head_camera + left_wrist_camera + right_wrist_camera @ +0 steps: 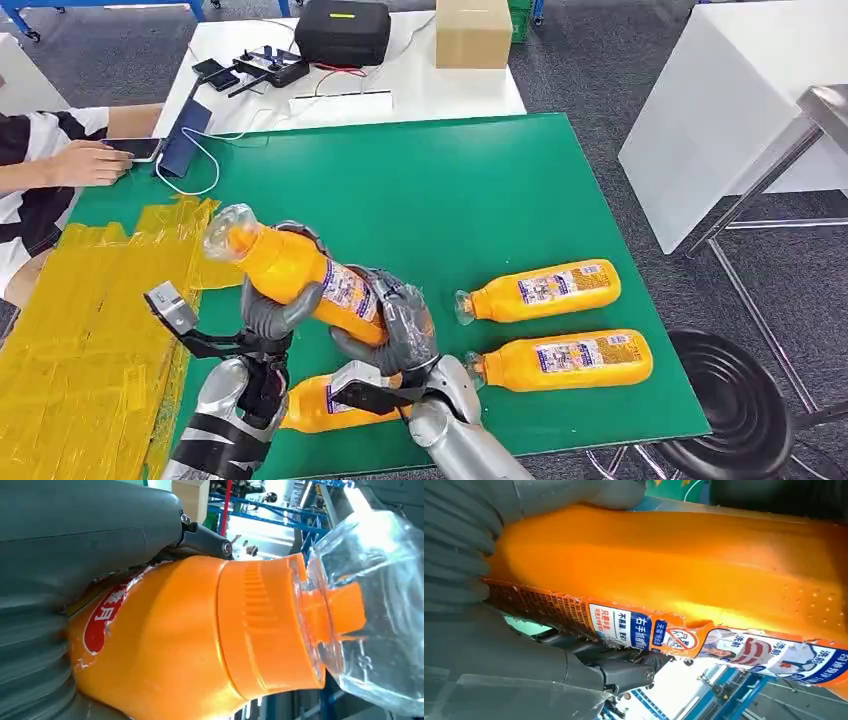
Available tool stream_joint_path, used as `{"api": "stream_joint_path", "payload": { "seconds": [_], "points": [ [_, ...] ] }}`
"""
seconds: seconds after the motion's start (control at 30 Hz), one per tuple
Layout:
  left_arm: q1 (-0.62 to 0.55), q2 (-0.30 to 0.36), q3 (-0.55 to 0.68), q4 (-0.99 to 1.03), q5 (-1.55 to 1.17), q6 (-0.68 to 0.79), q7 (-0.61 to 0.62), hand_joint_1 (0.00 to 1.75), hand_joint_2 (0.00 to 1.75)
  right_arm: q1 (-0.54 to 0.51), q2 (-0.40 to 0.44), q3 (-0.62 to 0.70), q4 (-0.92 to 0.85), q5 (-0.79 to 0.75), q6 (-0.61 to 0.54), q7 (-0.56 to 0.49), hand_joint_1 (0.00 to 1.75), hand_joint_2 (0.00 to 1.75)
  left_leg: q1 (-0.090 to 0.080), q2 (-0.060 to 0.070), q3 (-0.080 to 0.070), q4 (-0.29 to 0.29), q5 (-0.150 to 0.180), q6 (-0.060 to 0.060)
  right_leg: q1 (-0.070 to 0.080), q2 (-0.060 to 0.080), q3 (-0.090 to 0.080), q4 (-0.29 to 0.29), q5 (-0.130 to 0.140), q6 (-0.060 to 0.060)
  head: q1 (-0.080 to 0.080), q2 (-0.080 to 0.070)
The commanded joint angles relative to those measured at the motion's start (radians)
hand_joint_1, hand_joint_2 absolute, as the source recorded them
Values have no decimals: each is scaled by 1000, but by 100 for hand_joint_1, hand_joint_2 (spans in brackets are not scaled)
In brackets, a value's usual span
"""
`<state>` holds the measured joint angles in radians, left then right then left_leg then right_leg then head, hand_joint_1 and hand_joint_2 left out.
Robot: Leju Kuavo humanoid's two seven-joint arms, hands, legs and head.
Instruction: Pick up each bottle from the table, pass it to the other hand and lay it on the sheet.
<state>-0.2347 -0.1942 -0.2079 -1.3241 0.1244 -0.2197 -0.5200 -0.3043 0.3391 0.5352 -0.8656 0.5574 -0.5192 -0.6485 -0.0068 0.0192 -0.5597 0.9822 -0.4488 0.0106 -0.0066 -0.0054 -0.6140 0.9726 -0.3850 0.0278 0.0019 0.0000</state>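
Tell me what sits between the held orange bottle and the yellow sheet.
Nothing in the head view; the orange plastic bottle, gripped by left hand and right hand, has its clear cap nearing the yellow sheet.

An orange bottle [300, 268] with a clear cap and a torn printed label hangs tilted above the green table [430, 190], cap end raised toward the yellow sheet [80, 320], gripped at once by the left hand [272, 310] and the right hand [400, 325]. Two more orange bottles [545, 290] [565, 360] lie on their sides to the right, caps pointing left. A fourth bottle [320, 405] lies on the table beneath the hands.
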Motion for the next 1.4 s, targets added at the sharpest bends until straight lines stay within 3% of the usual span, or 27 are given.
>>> {"api": "stream_joint_path", "payload": {
  "seconds": [0.03,0.07,0.23,0.3,0.37,0.47,0.5,0.67,0.7,0.77,0.93,1.1,1.4],
  "points": [
    [-59,-12,25,-9,-57,80,-22,175,175,35,-6,-25,-15,-27,15,-7,0,175,2,-4,3,0,-1,-1,2,-3,5,-1,-2,0,0,0],
    [-53,-10,30,-30,-129,162,-34,175,175,57,-17,-32,-87,-60,44,-8,0,175,3,-5,4,1,-2,-1,2,-3,6,0,-3,0,0,0],
    [-50,-5,32,-39,-128,161,-35,175,175,67,-27,-29,-127,-63,60,10,0,175,1,-3,2,0,-1,-1,0,-2,3,-1,-1,0,0,0],
    [-51,-4,29,-65,-431,486,-70,175,175,99,-45,-40,-240,-136,137,7,0,175,1,-3,2,0,-1,-1,1,-1,3,-1,-1,0,0,0],
    [-50,1,40,-89,-671,695,-23,175,175,124,-71,-40,-354,-164,198,42,0,175,1,-4,1,0,-1,0,1,-2,2,0,-1,0,0,0],
    [-91,34,77,-73,-683,685,15,175,175,140,-106,-54,-476,-194,250,91,0,175,2,-5,3,2,-2,-1,2,-3,4,1,-3,0,0,0],
    [-124,55,100,-38,-774,731,47,175,175,142,-115,-59,-514,-208,267,96,0,0,1,-4,2,1,-1,-1,1,-3,3,0,-2,0,0,0],
    [-238,131,185,97,-1058,832,166,175,175,153,-142,-64,-622,-303,341,97,0,0,1,-2,1,0,0,-1,1,-1,2,0,0,0,0,0],
    [-264,170,205,148,-1156,849,217,175,175,156,-155,-64,-652,-367,384,103,0,175,2,-3,2,0,0,-1,1,-2,4,0,-1,-1,0,0],
    [-292,202,234,216,-1195,857,212,175,175,163,-171,-66,-680,-407,409,118,0,175,2,-4,4,0,-1,-2,1,-2,5,0,-1,-1,0,0],
    [-308,293,281,393,-1577,918,391,175,175,149,-223,-59,-680,-580,519,156,0,175,2,0,8,-2,-1,-2,2,2,7,-2,-1,-1,0,0],
    [-311,321,300,516,-1687,918,472,175,175,135,-253,-30,-683,-576,523,163,0,175,2,0,4,-1,0,-2,3,1,4,0,-1,0,0,0],
    [-312,322,313,566,-1651,918,464,175,175,135,-256,-18,-690,-568,512,165,0,175,3,-3,4,1,-1,-2,4,-1,6,0,-2,-1,0,0]
  ]
}}
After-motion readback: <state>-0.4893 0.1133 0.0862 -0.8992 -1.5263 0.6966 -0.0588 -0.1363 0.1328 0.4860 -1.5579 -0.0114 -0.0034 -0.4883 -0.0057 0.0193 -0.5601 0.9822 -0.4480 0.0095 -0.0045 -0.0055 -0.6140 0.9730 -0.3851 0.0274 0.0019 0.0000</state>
